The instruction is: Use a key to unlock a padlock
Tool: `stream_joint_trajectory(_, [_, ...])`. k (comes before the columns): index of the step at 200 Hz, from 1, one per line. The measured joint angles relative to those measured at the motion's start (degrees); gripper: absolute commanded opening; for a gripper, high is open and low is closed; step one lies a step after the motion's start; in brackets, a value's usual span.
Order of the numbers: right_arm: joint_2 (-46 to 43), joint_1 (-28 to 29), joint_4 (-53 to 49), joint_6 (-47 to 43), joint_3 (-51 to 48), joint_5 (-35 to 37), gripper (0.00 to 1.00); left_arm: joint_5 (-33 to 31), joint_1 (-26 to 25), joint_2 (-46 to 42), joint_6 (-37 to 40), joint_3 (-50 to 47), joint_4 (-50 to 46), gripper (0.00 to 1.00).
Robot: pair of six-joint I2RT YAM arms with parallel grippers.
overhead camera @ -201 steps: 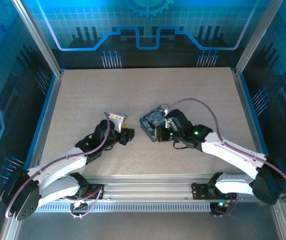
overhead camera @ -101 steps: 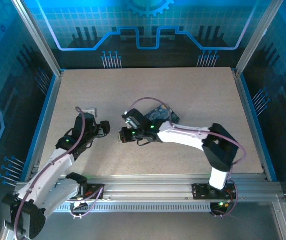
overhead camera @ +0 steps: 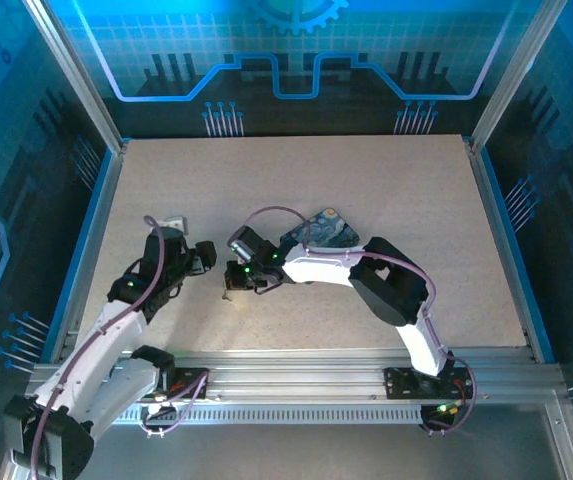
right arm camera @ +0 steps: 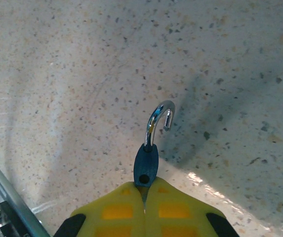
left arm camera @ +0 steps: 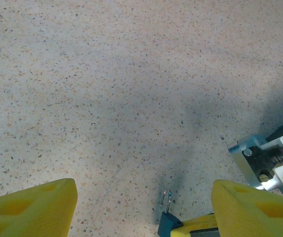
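The padlock (right arm camera: 146, 165) is clamped by its blue body in the right gripper's (right arm camera: 145, 186) shut fingers, over the counter (right arm camera: 57, 59); its long axis runs on from the fingertips, with the hooked shackle outward. The left gripper (left arm camera: 143, 186) is just beside it, fingers apart and empty. I cannot make out the key. The night-sky box (overhead camera: 328, 228) lies behind the right arm, and I cannot tell what is in it.

Overhead; wrist views close, sharing padlock (right arm camera: 146, 163) (left arm camera: 166, 201)
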Motion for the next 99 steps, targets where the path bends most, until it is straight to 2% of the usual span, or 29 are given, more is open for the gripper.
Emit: stream_joint_trajectory(99, [0.1,-0.7,-2.6,-0.9,0.0,2.1,0.15,0.0,0.0,0.2,0.0,-0.5,0.0,0.74])
